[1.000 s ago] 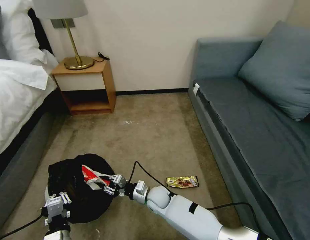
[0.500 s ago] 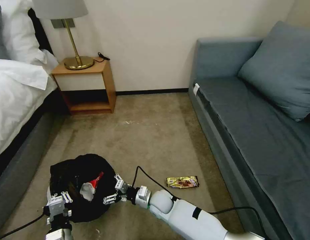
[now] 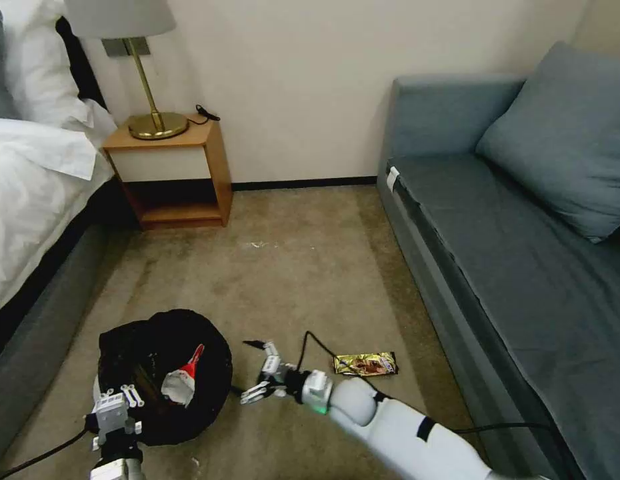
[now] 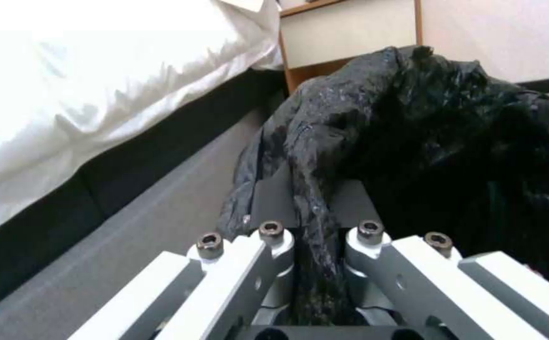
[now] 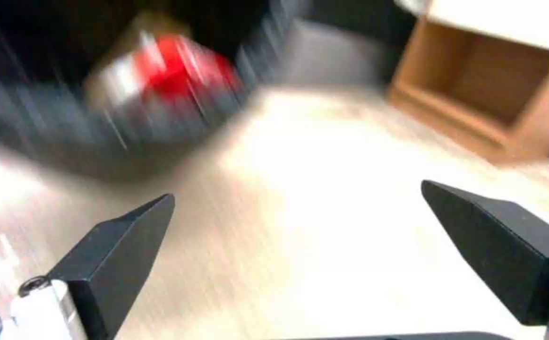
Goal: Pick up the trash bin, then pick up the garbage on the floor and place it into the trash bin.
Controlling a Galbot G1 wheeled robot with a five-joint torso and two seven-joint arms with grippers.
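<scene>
A bed (image 3: pixel 37 180) lines the left of the room, a wooden nightstand (image 3: pixel 180 170) with a brass lamp (image 3: pixel 140 73) beside it against the wall. Above the carpet (image 3: pixel 310 267) in front of the bed hangs the trash bin (image 3: pixel 165 373), its black liner crumpled over the rim; the left hand (image 3: pixel 118 402) is pressed together on that liner at the bin's near edge, the bag pinched between its fingers (image 4: pixel 268 198). A red-and-white wrapper (image 3: pixel 183 380) lies inside the bin. Just right of the bin, the right hand (image 3: pixel 257 373) hovers low over the carpet, fingers (image 5: pixel 117 255) spread and holding nothing. Further right, a gold-brown snack bar wrapper (image 3: pixel 365 363) lies on the floor near the blue-grey sofa (image 3: pixel 523 253).
</scene>
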